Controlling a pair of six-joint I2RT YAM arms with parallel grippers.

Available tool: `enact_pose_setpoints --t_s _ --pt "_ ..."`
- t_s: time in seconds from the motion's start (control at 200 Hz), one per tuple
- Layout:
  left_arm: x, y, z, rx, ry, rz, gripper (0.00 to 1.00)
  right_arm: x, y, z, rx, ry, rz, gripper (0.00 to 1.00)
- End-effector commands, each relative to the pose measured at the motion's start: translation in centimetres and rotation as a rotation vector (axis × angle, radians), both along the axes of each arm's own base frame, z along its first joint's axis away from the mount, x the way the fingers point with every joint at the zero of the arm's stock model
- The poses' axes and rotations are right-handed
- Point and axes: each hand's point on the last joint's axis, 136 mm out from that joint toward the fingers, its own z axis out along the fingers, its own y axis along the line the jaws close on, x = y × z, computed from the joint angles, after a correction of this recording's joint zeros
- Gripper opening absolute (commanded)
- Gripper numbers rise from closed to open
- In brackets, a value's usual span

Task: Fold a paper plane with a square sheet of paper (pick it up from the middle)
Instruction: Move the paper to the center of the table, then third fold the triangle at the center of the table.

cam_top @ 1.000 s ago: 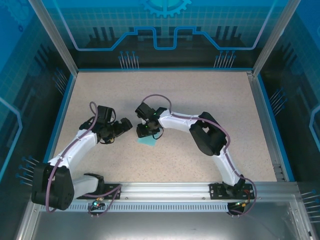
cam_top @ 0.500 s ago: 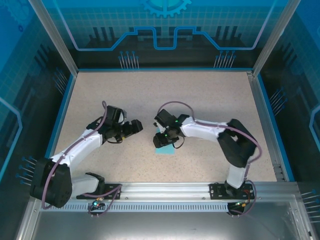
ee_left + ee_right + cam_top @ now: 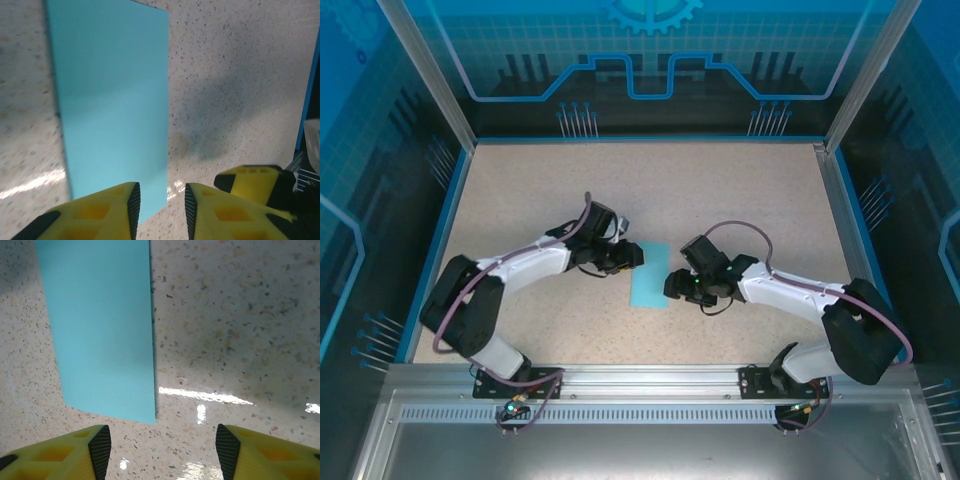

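Paper (image 3: 650,275) lies flat on counter (image 3: 740,200) as a narrow strip, mid-fold I'd say. Left tool (image 3: 634,257) barely spread, right tool (image 3: 671,286) spread wide, both empty. Next: pin it, fold a corner.

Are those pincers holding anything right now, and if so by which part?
Nothing is held. The cyan paper lies flat on the table; the left pincer stands narrowly open at one corner, the right pincer wide open just short of it.
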Motion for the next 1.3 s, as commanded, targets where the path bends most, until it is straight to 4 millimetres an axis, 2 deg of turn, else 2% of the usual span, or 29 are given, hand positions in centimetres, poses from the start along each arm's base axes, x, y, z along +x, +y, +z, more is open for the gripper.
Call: enact_pose_setpoints --t_s 0.0,0.31,0.65,0.87,1.296 --pt "1.1 -1.2 -0.4 -0.005 0.019 -0.008 0.30 0.7 1.1 0.9 0.087 -0.001 -0.050 0.61" --pt "1.9 -1.4 -4.4 0.060 0.104 0.010 0.25 0.1 2.1 -0.1 0.091 0.051 -0.042 0.59" --pt "1.1 1.2 -8.0 0.216 0.170 0.066 0.24 -0.5 3.8 -1.4 0.077 0.103 -0.018 0.58" --pt "0.7 1.6 -8.8 0.235 0.195 0.075 0.24 -0.8 4.4 -1.7 0.074 0.119 -0.007 0.57" --pt "0.5 1.7 -9.1 0.237 0.212 0.076 0.24 -1.2 5.5 -2.3 0.090 0.137 0.022 0.57"
